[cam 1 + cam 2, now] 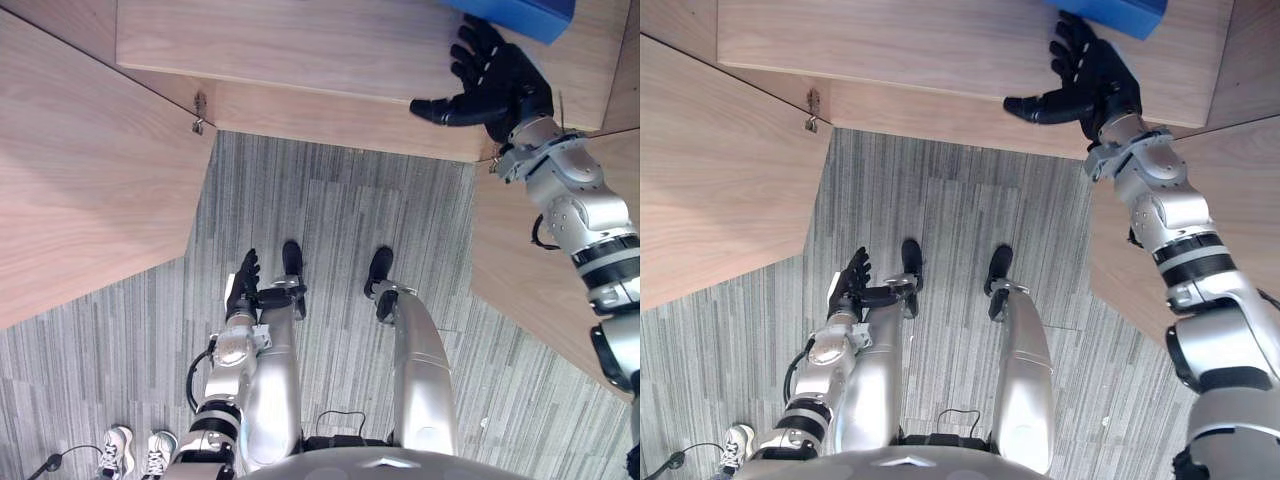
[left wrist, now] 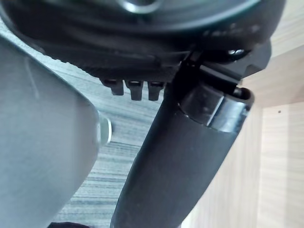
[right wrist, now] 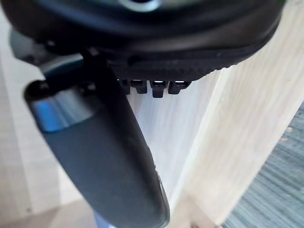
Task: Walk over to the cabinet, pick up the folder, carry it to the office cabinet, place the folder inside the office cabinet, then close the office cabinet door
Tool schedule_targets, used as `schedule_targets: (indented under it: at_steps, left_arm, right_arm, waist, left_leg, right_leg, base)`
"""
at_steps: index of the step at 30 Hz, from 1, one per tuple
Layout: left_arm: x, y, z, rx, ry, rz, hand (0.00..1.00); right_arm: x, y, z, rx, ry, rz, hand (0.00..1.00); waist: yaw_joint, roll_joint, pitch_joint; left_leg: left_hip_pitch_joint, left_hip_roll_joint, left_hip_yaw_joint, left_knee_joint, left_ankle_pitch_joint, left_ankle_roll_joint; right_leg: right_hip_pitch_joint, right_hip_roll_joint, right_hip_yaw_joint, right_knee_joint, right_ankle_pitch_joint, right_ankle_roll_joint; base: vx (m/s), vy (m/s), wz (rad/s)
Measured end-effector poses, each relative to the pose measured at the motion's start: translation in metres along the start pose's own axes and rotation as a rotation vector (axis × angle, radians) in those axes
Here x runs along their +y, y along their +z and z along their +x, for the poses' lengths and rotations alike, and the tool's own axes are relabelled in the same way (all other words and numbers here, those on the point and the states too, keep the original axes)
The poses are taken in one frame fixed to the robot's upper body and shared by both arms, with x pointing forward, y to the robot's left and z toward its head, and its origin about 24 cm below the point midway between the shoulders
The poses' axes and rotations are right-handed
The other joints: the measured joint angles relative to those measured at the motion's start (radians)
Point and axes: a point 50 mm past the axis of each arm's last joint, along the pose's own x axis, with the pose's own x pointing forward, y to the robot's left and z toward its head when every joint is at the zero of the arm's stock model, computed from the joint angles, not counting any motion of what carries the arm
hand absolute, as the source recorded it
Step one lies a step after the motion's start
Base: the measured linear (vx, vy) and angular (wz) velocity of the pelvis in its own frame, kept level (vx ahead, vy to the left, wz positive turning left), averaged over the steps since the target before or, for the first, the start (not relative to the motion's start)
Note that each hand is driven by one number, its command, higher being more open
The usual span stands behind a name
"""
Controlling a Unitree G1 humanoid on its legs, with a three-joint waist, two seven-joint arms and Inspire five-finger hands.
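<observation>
Obs., head view. Folder (image 1: 520, 12), blue, lies on the shelf (image 1: 300, 45) of the office cabinet, at about 1 o'clock from me, well up in the view. Only its near corner is in sight, so I cannot tell its long axis. The edge that shows runs roughly 9-to-3, dipping slightly toward 3.

Right hand (image 1: 495, 85): raised over the shelf, palm down. My fingers (image 1: 478, 50) are straight and spread wide and hold nothing, with the thumb out toward 9 o'clock. The fingertips reach the folder's near edge, and the folder lies at 12 to 1 o'clock from the palm. Touching or just short, I cannot tell.

Left hand (image 1: 242, 285): hangs low beside the body at about 7 o'clock, fingers straight and relaxed, empty, well apart from the folder. The right hand is plainly the nearer one.

Doors: left door (image 1: 90, 170) stands open at 9 to 10 o'clock, with a small metal catch (image 1: 199, 113) near its inner corner. Right door (image 1: 545, 290) is open at 3 to 4 o'clock, under my right forearm. Grey carpet (image 1: 330, 210) lies between them. A person's shoes (image 1: 130, 450) show at 7 o'clock.

Judgement: placing looks done or nearly so. If the folder needs seating, push toward 12. The doors are not yet shut, and the right forearm has to clear the right door first, or the door will meet it
</observation>
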Motion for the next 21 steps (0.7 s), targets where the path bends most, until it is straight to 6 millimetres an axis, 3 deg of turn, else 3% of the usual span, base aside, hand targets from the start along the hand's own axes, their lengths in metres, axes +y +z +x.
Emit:
schedule_targets:
  at_steps: [6, 12, 13, 18, 21]
  left_arm:
    - [0.006, -0.009, -0.004, 0.024, -0.032, 0.071, 1.0]
    - [0.005, -0.008, -0.004, 0.02, -0.045, 0.074, 1.0]
    - [0.005, -0.008, -0.004, 0.022, -0.043, 0.075, 1.0]
    - [0.004, -0.008, -0.004, 0.023, -0.036, 0.07, 1.0]
    - [0.005, -0.008, -0.004, 0.021, -0.015, 0.066, 1.0]
  right_arm:
    - [0.021, -0.014, -0.007, 0.109, 0.224, -0.183, 1.0]
    - [0.028, -0.033, -0.017, 0.195, 0.293, -0.192, 1.0]
    - [0.028, -0.037, -0.02, 0.207, 0.292, -0.186, 0.0]
    - [0.029, -0.034, -0.027, 0.089, 0.151, -0.049, 0.0]
    - [0.033, -0.018, -0.026, -0.065, 0.01, -0.055, 0.0]
  waist:
    - [0.004, -0.027, -0.018]
    - [0.025, -0.033, -0.023]
    - [0.028, -0.033, -0.023]
    - [0.03, -0.033, -0.023]
    - [0.019, -0.033, -0.023]
  left_leg:
    - [0.043, 0.0, 0.011, -0.035, 0.001, -0.002]
    - [0.044, 0.0, 0.012, -0.037, 0.002, -0.003]
    - [0.044, 0.0, 0.012, -0.037, 0.002, -0.003]
    - [0.045, 0.0, 0.013, -0.037, 0.002, -0.003]
    - [0.045, 0.0, 0.014, -0.035, 0.002, -0.003]
  right_leg:
    - [0.033, 0.001, -0.002, -0.024, 0.0, 0.0]
    - [0.035, 0.001, -0.003, -0.027, 0.0, 0.0]
    - [0.035, 0.001, -0.003, -0.027, 0.0, 0.0]
    - [0.036, 0.001, -0.002, -0.028, 0.0, 0.0]
    - [0.036, 0.002, -0.002, -0.028, 0.0, 0.0]
  base:
    - [0.02, -0.001, -0.01]
    - [0.0, 0.0, 0.0]
    - [0.0, 0.0, 0.0]
    - [0.0, 0.0, 0.0]
    - [0.0, 0.0, 0.0]
